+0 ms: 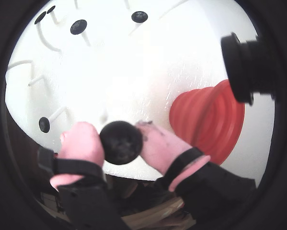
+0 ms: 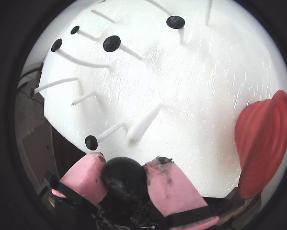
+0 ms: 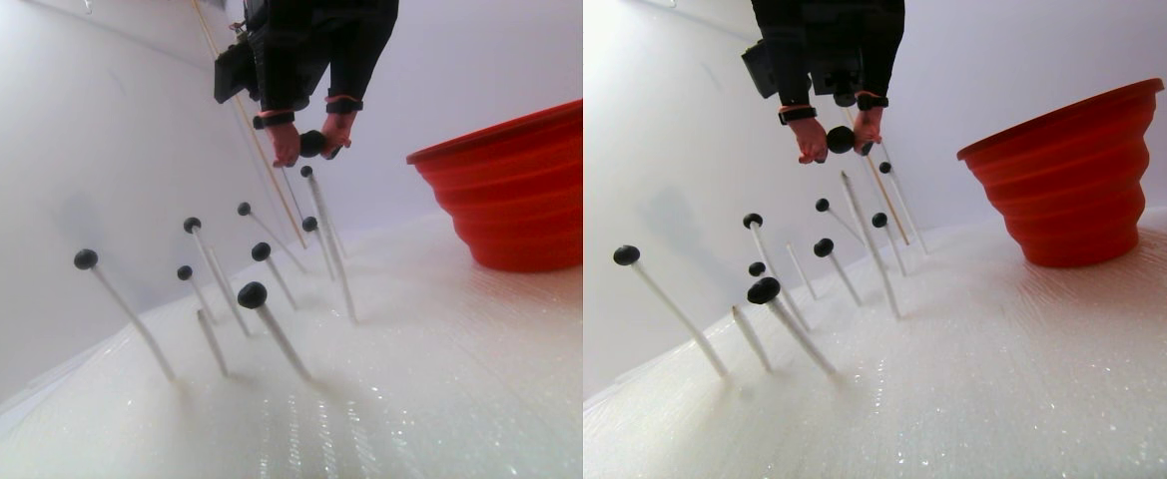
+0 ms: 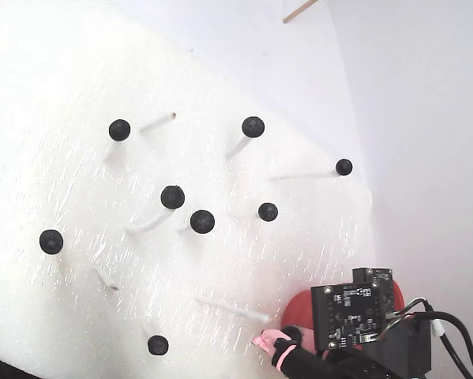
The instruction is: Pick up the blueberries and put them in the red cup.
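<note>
- sitting between the two pink fingertips of the gripper [image 1: 121, 143] is one black blueberry [image 1: 121, 142], low in the centre of a wrist view; the fingers [image 1: 81, 143] press it from both sides.
- a wrist view shows the same held blueberry [image 2: 125, 177] at the bottom centre, with dark smudges on the right pink pad [image 2: 169, 189].
- in the stereo pair view the gripper [image 3: 311, 144] hangs in the upper part of the left half, holding the berry [image 3: 311, 143] in the air above the white sticks [image 3: 279, 339].
- the other blueberries [image 3: 252, 294] sit on the tips of thin white sticks that stand tilted in the white foam board [image 3: 423, 379]; several sticks have bare tips.
- in the fixed view seven of those blueberries [image 4: 202, 221] are spread across the board [image 4: 54, 103], from upper left to the right, and one lies near the bottom edge.
- the red cup [image 1: 210, 120] stands on the foam board at the right of a wrist view, just right of the gripper; its ribbed, stepped sides show.
- in the stereo pair view the red cup [image 3: 508, 190] is at the right of the left half, rim up, about level with the held berry and apart from it.
- in the fixed view the red cup [image 4: 299, 309] is mostly hidden behind the arm's circuit board [image 4: 352, 314] in the lower right corner.
</note>
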